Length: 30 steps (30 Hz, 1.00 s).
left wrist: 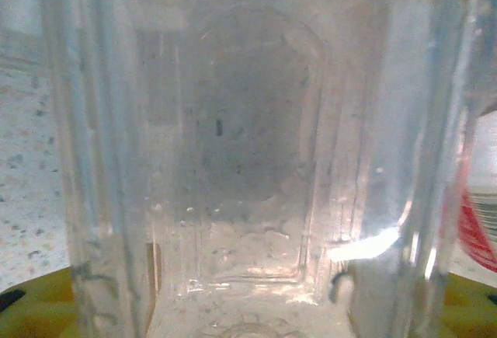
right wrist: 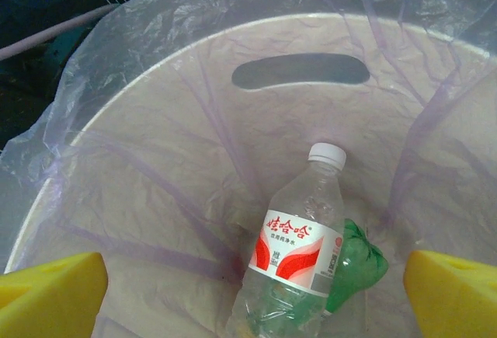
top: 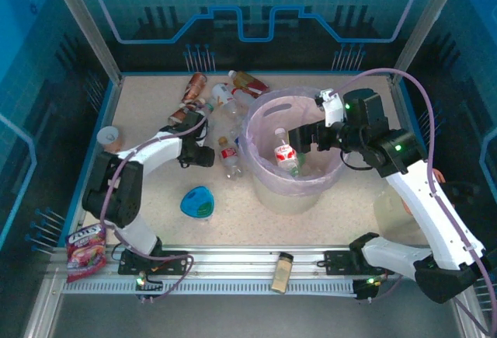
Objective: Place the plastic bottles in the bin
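A clear ribbed plastic bottle [left wrist: 248, 151] sits right up against my left wrist camera, between the yellow fingertips [left wrist: 31, 299] of my left gripper [top: 208, 142]. Whether the pads press on it is hidden. Beside it lies a red-labelled bottle [top: 227, 155]. More bottles [top: 233, 93] lie at the back of the table. My right gripper [right wrist: 252, 299] hangs open over the bin [top: 250, 142], with nothing between its fingers. Inside the bin lie a white-capped, red-labelled bottle [right wrist: 299, 245] and a crushed green bottle [right wrist: 357, 264].
A tan paper cup [top: 109, 136] stands at the left edge. A blue dish [top: 196, 202] lies to the left of the bin. A small jar [top: 282, 272] and a snack packet [top: 85, 246] lie on the front rail. A thin plastic liner [right wrist: 140, 81] drapes over the bin's rim.
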Each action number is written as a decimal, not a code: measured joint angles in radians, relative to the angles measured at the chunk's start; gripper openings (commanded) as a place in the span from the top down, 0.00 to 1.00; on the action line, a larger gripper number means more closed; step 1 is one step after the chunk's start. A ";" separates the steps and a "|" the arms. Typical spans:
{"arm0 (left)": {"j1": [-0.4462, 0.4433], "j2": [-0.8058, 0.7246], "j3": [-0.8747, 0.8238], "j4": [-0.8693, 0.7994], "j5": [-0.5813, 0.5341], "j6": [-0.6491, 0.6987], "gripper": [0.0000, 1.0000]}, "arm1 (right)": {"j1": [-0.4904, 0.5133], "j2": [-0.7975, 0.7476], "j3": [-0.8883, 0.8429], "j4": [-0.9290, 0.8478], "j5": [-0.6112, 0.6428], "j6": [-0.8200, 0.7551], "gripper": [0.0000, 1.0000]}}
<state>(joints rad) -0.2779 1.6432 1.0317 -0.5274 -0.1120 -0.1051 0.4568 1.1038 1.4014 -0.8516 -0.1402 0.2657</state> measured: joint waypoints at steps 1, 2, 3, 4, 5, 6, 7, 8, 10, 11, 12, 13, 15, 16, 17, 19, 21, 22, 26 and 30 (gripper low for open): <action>0.000 -0.028 0.000 -0.002 0.001 -0.001 0.43 | 0.000 0.002 0.006 0.000 -0.003 0.000 0.02; 0.000 -0.053 0.000 -0.003 0.003 -0.002 0.44 | 0.000 0.004 0.014 0.000 -0.009 0.000 0.02; 0.000 -0.089 0.000 -0.003 0.008 -0.004 0.45 | 0.000 0.010 0.029 0.005 -0.018 0.000 0.03; 0.000 -0.120 0.000 -0.003 0.013 -0.008 0.46 | 0.000 0.014 0.039 0.011 -0.025 0.002 0.03; 0.000 -0.161 -0.001 -0.002 0.025 -0.017 0.47 | 0.000 0.020 0.051 0.022 -0.035 0.006 0.03; 0.000 -0.201 -0.002 -0.002 0.037 -0.025 0.48 | 0.000 0.027 0.065 0.037 -0.051 0.012 0.03; -0.001 -0.241 -0.003 0.002 0.051 -0.029 0.49 | 0.000 0.033 0.075 0.054 -0.064 0.020 0.03; -0.002 -0.288 -0.005 0.006 0.067 -0.039 0.50 | 0.000 0.042 0.088 0.071 -0.081 0.028 0.03; -0.006 -0.373 -0.010 0.019 0.101 -0.061 0.52 | 0.004 0.065 0.115 0.106 -0.110 0.047 0.03; -0.009 -0.413 -0.013 0.030 0.119 -0.076 0.53 | 0.011 0.084 0.135 0.130 -0.126 0.055 0.03; -0.014 -0.454 -0.014 0.040 0.138 -0.088 0.53 | 0.021 0.106 0.156 0.148 -0.138 0.061 0.02; -0.019 -0.481 -0.014 0.047 0.151 -0.101 0.53 | 0.033 0.126 0.176 0.162 -0.149 0.068 0.02; -0.045 -0.535 -0.014 0.064 0.176 -0.127 0.54 | 0.067 0.182 0.227 0.193 -0.169 0.076 0.01; -0.061 -0.553 -0.014 0.069 0.184 -0.134 0.54 | 0.081 0.207 0.250 0.202 -0.178 0.079 0.01; -0.083 -0.571 -0.014 0.077 0.193 -0.142 0.54 | 0.098 0.238 0.278 0.214 -0.185 0.083 0.00; -0.126 -0.598 -0.014 0.092 0.210 -0.159 0.54 | 0.124 0.295 0.330 0.227 -0.199 0.086 0.00; -0.159 -0.617 -0.014 0.106 0.229 -0.169 0.54 | 0.148 0.356 0.385 0.241 -0.213 0.091 0.00; -0.171 -0.624 -0.014 0.113 0.238 -0.177 0.54 | 0.157 0.380 0.405 0.245 -0.217 0.094 0.00; -0.207 -0.637 -0.013 0.135 0.260 -0.189 0.54 | 0.177 0.463 0.463 0.273 -0.235 0.112 0.02; -0.239 -0.637 -0.013 0.156 0.276 -0.193 0.55 | 0.182 0.537 0.499 0.311 -0.254 0.146 0.13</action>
<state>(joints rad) -0.5171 1.0058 1.0187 -0.3714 0.1642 -0.2981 0.6388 1.6405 1.8999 -0.5404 -0.3943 0.4114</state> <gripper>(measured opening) 0.586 0.914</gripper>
